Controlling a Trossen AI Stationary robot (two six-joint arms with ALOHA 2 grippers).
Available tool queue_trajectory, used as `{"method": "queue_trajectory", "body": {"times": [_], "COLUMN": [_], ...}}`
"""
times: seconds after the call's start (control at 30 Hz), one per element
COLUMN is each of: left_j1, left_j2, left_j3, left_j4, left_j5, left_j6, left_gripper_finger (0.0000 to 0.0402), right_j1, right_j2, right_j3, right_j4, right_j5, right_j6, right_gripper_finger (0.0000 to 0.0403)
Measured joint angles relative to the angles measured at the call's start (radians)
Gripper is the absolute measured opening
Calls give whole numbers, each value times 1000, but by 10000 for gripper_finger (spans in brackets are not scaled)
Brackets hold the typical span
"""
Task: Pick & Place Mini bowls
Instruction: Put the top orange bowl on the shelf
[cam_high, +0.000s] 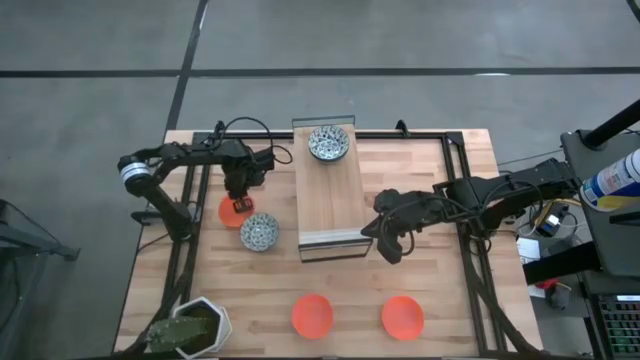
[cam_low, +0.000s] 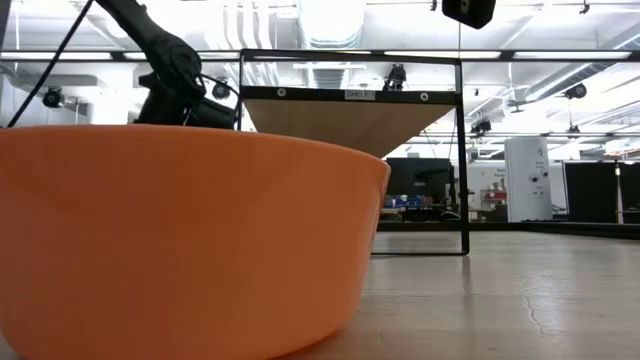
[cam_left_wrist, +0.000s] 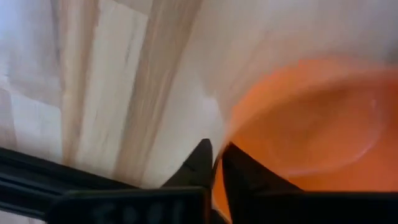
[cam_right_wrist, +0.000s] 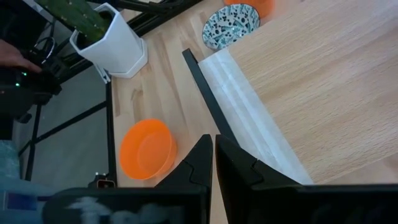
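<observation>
My left gripper (cam_high: 238, 203) is down over an orange mini bowl (cam_high: 232, 213) near the table's left edge, shut on its rim. A blue-patterned mini bowl (cam_high: 259, 232) sits on its base just beside it. Another blue-patterned bowl (cam_high: 328, 143) rests on the far end of a raised wooden platform (cam_high: 330, 200). Two orange bowls (cam_high: 312, 314) (cam_high: 402, 316) stand near the table's near edge; one of them fills the low view (cam_low: 180, 240). My right gripper (cam_high: 386, 240) (cam_right_wrist: 214, 155) hovers shut by the platform's near right corner, touching nothing. My left gripper pinches the orange bowl's rim (cam_left_wrist: 231, 127), with one finger (cam_left_wrist: 202, 163) outside the wall and the other finger (cam_left_wrist: 239, 168) inside the bowl. The fingers come from above, pointing down. Whether the bowl is clear of the table I cannot tell.
A white angular pot with a green plant (cam_high: 195, 328) stands at the near left corner. A black metal frame (cam_high: 455, 160) borders the table's sides. The platform's dark near edge (cam_right_wrist: 208, 99) lies just ahead of my right gripper. Bare wood lies between the platform and the near bowls.
</observation>
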Motion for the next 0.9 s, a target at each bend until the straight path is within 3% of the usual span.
{"method": "queue_trajectory", "body": {"times": [0.43, 0.77, 0.9], "left_j1": [0, 1, 1], "left_j2": [-53, -84, -84], "left_j3": [98, 331, 458], "left_j4": [-140, -370, -427], "left_j5": [-5, 23, 128], "left_j6": [36, 35, 10], "left_gripper_finger": [0, 0, 0], "right_j1": [0, 0, 0], "right_j2": [0, 0, 0], "right_j3": [0, 0, 0], "right_j4": [0, -1, -1], "right_j5": [0, 2, 2], "right_j6": [-3, -18, -26], "right_gripper_finger": [18, 18, 18]}}
